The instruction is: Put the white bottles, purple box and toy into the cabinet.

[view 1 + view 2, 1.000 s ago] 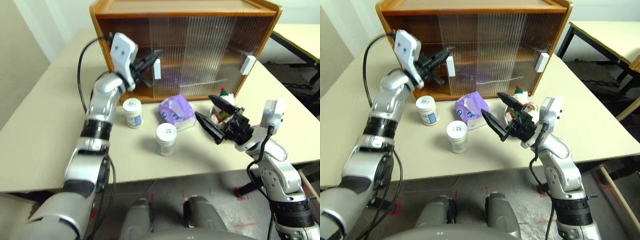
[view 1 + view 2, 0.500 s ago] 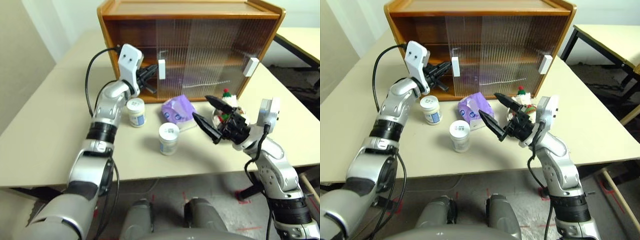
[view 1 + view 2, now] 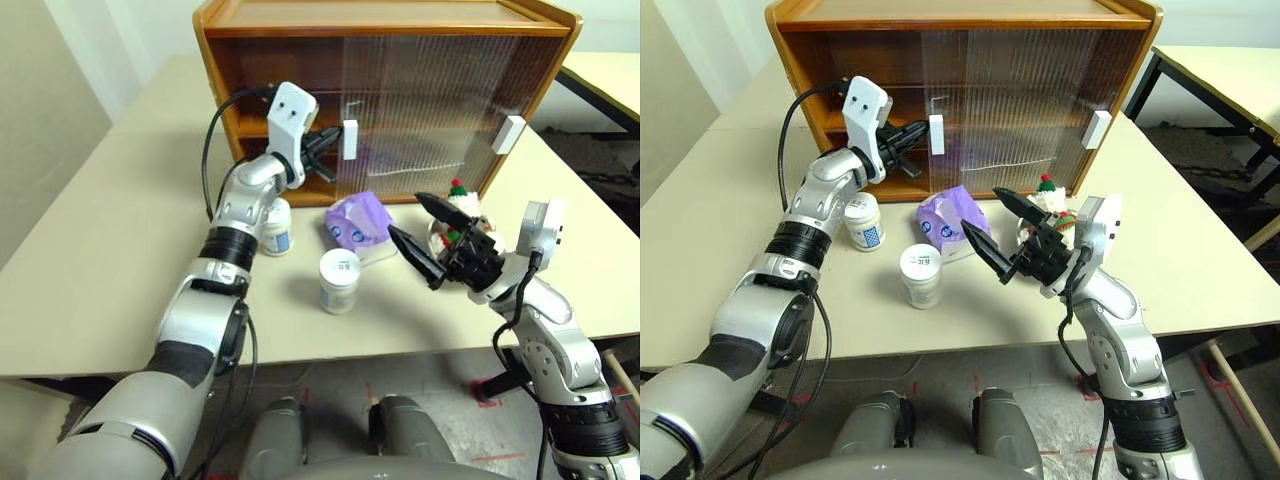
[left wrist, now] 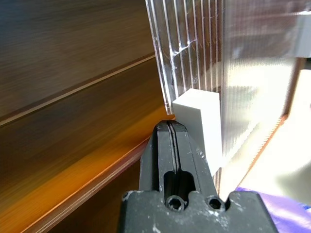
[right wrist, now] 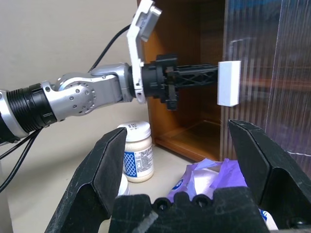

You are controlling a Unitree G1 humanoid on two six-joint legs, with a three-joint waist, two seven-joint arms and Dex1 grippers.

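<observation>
The orange-brown cabinet [image 3: 380, 20] stands at the back of the table. My left gripper [image 3: 333, 141] is shut, its tips pressed against the side of the white handle [image 4: 201, 126] on the left ribbed sliding door; the cabinet's left end stands open. One white bottle [image 3: 275, 228] sits below that arm, another [image 3: 339, 280] nearer the front. The purple box [image 3: 355, 222] lies between them and the toy [image 3: 458, 205], a snowman partly hidden behind my right gripper [image 3: 404, 214]. That gripper hovers open and empty over the table.
The beige table [image 3: 100, 260] has free room on its left side and along the front edge. A second white handle [image 3: 508, 134] marks the right door. Another table [image 3: 610, 70] stands off to the back right.
My left gripper has moved to the right with the door handle, and the left sliding door has slid right, widening the opening. The right gripper has stayed put.
</observation>
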